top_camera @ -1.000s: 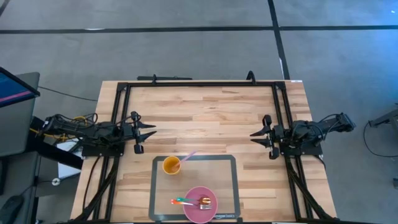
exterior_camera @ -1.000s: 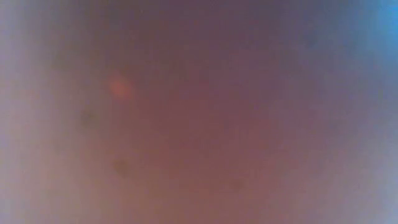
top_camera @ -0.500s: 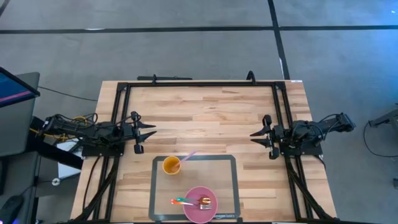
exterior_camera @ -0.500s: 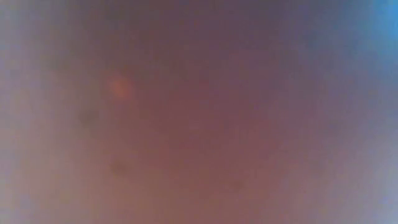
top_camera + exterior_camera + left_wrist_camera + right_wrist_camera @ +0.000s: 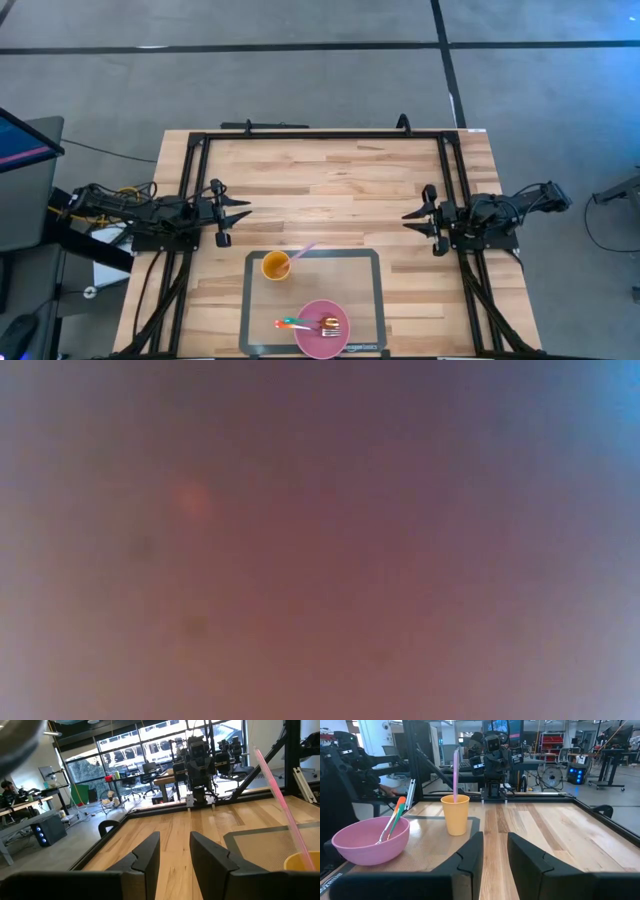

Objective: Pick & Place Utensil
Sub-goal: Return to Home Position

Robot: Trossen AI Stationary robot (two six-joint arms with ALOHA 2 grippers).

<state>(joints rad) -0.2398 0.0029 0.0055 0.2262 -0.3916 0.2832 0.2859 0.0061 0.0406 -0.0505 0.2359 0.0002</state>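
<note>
Standing in the yellow cup [image 5: 276, 265] on the transparent mat [image 5: 365, 275], the pink straw [image 5: 305, 249] is seen tilted, while the left tool [image 5: 244, 210] and right tool [image 5: 406, 219] are held narrowly parted and empty at opposite counter [image 5: 320, 180] edges.

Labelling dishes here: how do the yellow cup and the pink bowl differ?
The yellow cup is tall and narrow, the pink bowl low and wide. The cup holds one pink straw, the bowl utensils. Both stand upright on the mat.
</note>
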